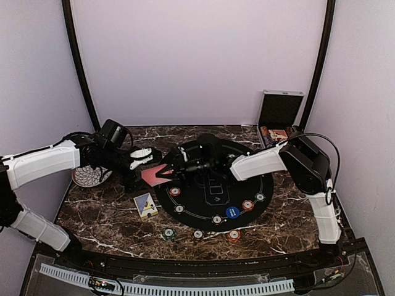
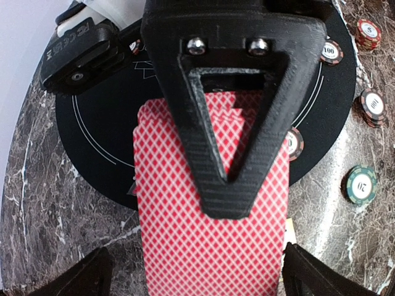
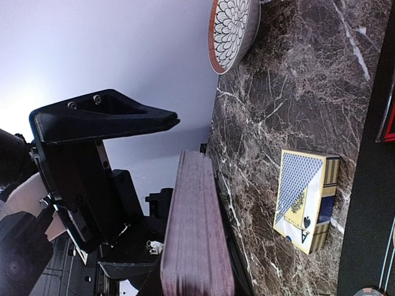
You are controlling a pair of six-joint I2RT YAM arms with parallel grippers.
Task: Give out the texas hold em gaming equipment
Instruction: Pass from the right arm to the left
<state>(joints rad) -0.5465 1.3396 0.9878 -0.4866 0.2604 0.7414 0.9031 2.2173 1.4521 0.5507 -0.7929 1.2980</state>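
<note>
**Top, left-wrist and right-wrist views.** The right gripper (image 1: 168, 166) is clenched on a stack of red-backed, diamond-patterned playing cards (image 2: 210, 246). It holds the stack over the left edge of the round black felt mat (image 1: 213, 194). The left gripper (image 1: 145, 156) is spread wide, with one finger on each side of the stack's free end. Round poker chips lie along the mat's near rim, among them a blue chip (image 1: 232, 212). A green chip (image 1: 168, 234) lies on the dark marble table (image 1: 105, 216), near a blue card box (image 1: 145, 205).
</note>
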